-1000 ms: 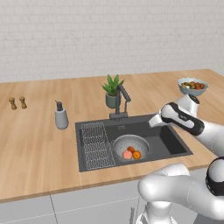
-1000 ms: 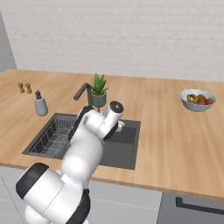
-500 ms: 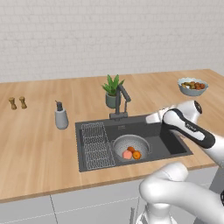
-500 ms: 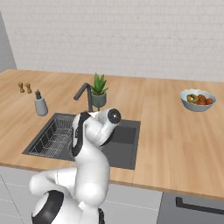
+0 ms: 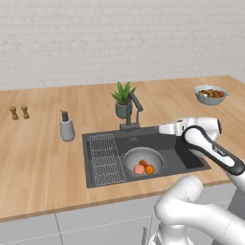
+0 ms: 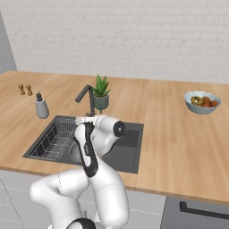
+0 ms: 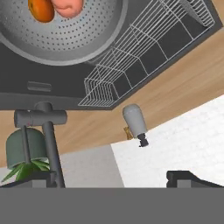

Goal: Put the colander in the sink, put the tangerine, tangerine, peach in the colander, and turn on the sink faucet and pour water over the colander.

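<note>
I see a dark grey sink [image 5: 189,155], silver perforated colander [image 5: 134,158], bright orange tangerines [image 5: 150,169], pinkish peach [image 5: 139,169], grey soap dispenser [image 5: 67,129], tan woodgrain counter [image 5: 43,158], white brick wall [image 5: 119,38].

No lettering, label, brand or number can be read anywhere I look, on the worktop [image 5: 43,158] or elsewhere.

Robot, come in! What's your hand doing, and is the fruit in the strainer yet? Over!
Hand open, empty, above the sink beside the faucet. Colander in sink, fruit inside. No water running. Nothing in the way.
</note>
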